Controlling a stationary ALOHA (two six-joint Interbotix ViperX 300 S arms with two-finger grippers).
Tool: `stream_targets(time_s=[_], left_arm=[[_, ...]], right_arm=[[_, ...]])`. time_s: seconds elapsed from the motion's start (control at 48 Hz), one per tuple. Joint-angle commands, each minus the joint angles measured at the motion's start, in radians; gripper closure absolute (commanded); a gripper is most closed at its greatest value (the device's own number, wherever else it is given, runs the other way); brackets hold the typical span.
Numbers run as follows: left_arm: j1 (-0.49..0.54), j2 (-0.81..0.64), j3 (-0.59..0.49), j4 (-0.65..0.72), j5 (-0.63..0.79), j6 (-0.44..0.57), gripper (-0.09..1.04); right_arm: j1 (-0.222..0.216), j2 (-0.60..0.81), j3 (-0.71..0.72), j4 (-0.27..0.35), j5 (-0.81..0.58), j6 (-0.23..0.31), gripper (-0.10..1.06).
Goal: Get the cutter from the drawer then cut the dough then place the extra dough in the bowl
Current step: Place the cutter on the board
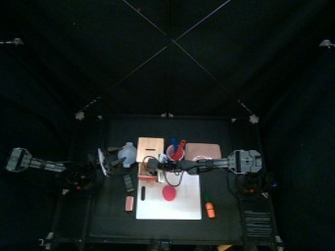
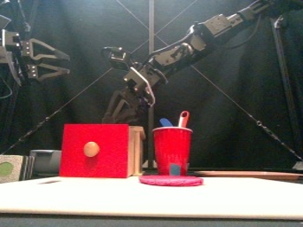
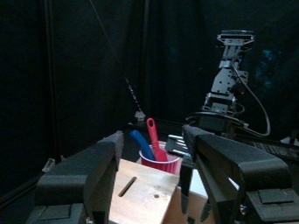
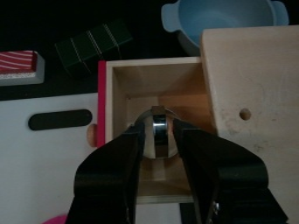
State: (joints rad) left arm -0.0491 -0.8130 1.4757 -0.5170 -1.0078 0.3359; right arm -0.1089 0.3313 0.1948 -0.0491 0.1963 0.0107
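Two jaws of the right gripper [image 4: 162, 144] were closed to a narrow gap against the sides of the round metal cutter [image 4: 159, 129], which sat inside the open drawer [image 4: 140, 87] of the pale wooden box [image 4: 251, 79]. The drawer's red front [image 4: 103, 105] stood pulled out over the white cutting board [image 4: 47, 166]. Beyond the box lay the blue-grey bowl [image 4: 228, 22] and the dark green sushi roll [image 4: 100, 44], both clear of the jaws. A flat pink dough disc [image 2: 172, 180] lay on the board before the red cup [image 2: 172, 149], beside the box. The left gripper [image 3: 152, 140] hung well above the table, jaws spread wide, holding nothing.
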Motion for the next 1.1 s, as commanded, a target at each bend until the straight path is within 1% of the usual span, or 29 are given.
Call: stream_targets(time_s=[0.021, 0.104, 0.188, 0.25, 0.333, 0.417, 0.562, 0.75, 0.833, 0.958, 1.0, 1.021, 1.042, 1.104], left_arm=[[0.005, -0.002, -0.025, 0.003, -0.002, 0.000, 0.04], [0.000, -0.002, -0.029, 0.006, 0.000, -0.006, 0.04], [-0.005, -0.002, -0.038, 0.011, 0.008, -0.005, 0.04], [-0.005, 0.000, -0.038, 0.011, 0.015, -0.005, 0.04], [-0.002, -0.002, -0.037, 0.009, 0.029, -0.006, 0.04], [-0.002, -0.002, -0.038, 0.009, 0.041, -0.006, 0.04], [0.002, -0.002, -0.038, 0.002, 0.048, -0.006, 0.04], [0.005, -0.002, -0.038, -0.006, 0.051, -0.006, 0.04], [0.011, 0.000, -0.038, -0.017, 0.054, -0.006, 0.04], [0.043, -0.002, -0.043, -0.032, 0.104, 0.003, 0.04], [0.061, -0.002, -0.049, -0.032, 0.130, 0.002, 0.04], [0.071, 0.000, -0.055, -0.032, 0.146, 0.000, 0.04], [0.083, 0.002, -0.063, -0.032, 0.164, 0.000, 0.04], [0.118, 0.006, -0.087, -0.032, 0.213, 0.000, 0.04]], right_arm=[[-0.009, -0.005, -0.043, -0.003, 0.017, -0.003, 0.26], [-0.009, 0.012, -0.061, -0.014, 0.046, -0.005, 0.26], [-0.009, 0.023, -0.078, -0.032, 0.072, -0.003, 0.28], [-0.009, 0.023, -0.091, -0.037, 0.077, -0.003, 0.34], [-0.006, 0.015, -0.101, -0.037, 0.080, -0.003, 0.45], [-0.002, 0.006, -0.114, -0.037, 0.084, -0.003, 0.52], [0.006, -0.069, -0.137, -0.052, 0.144, -0.003, 0.52], [0.012, -0.219, -0.123, -0.104, 0.178, -0.003, 0.52], [0.021, -0.298, -0.058, -0.118, 0.196, -0.002, 0.52], [0.046, -0.431, 0.130, -0.120, 0.275, 0.000, 0.52], [0.067, -0.483, 0.210, -0.110, 0.287, 0.008, 0.52], [0.084, -0.517, 0.261, -0.101, 0.285, 0.018, 0.52], [0.092, -0.532, 0.285, -0.098, 0.282, 0.026, 0.52], [0.129, -0.589, 0.390, -0.097, 0.253, 0.083, 0.51]])
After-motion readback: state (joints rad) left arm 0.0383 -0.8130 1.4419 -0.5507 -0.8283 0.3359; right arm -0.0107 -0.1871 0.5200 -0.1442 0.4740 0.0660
